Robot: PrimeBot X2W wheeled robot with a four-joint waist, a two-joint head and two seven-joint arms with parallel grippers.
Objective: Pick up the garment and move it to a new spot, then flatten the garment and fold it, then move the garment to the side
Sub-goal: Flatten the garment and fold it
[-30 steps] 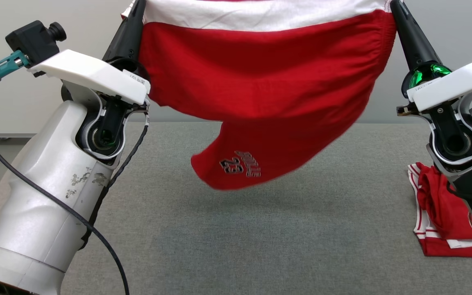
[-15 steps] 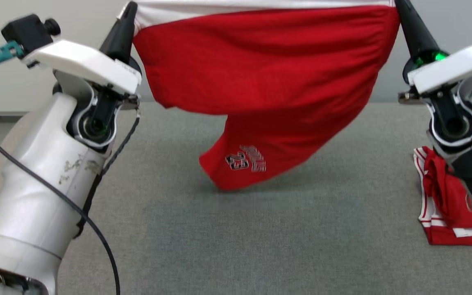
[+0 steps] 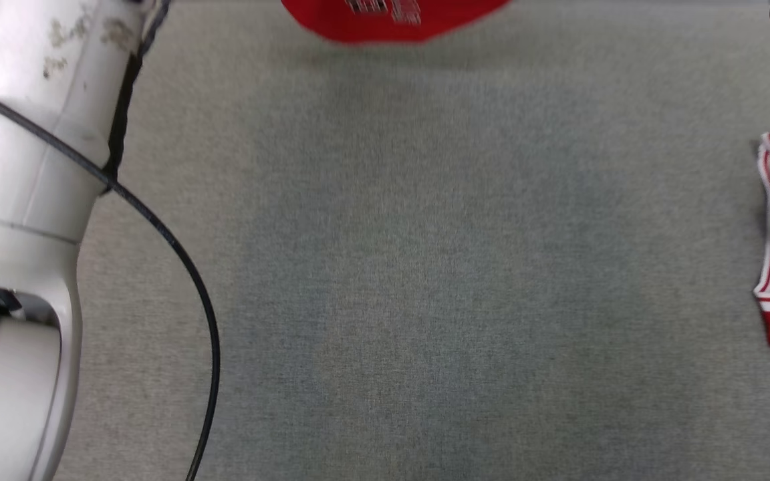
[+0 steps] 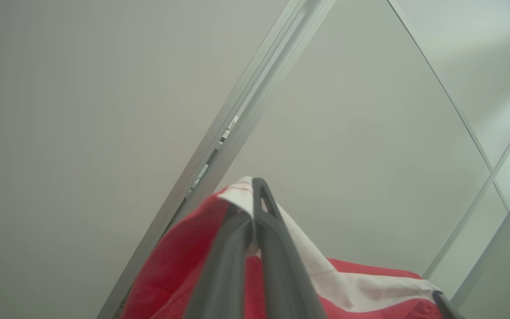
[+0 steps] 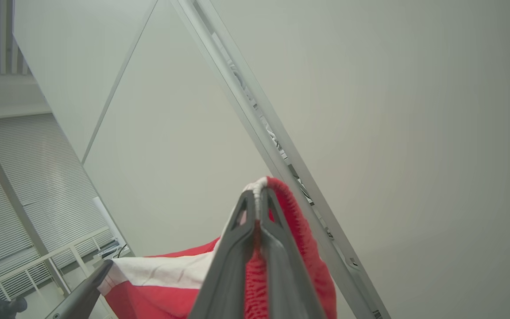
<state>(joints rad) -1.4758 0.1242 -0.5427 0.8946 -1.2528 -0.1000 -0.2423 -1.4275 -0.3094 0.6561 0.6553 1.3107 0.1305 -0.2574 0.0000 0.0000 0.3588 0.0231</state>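
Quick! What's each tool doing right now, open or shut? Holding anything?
Left tool: shut, pinching the white-banded edge of the red garment.
Right tool: shut, pinching the red garment's other end.

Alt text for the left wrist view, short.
The left tool, its two dark fingers shut, pinches the white-banded edge of a red fabric garment, held up against a pale wall crossed by a diagonal metal strip.

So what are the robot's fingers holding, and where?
The red shorts, by the white-striped side: left fingers pinch one end, right fingers the other.
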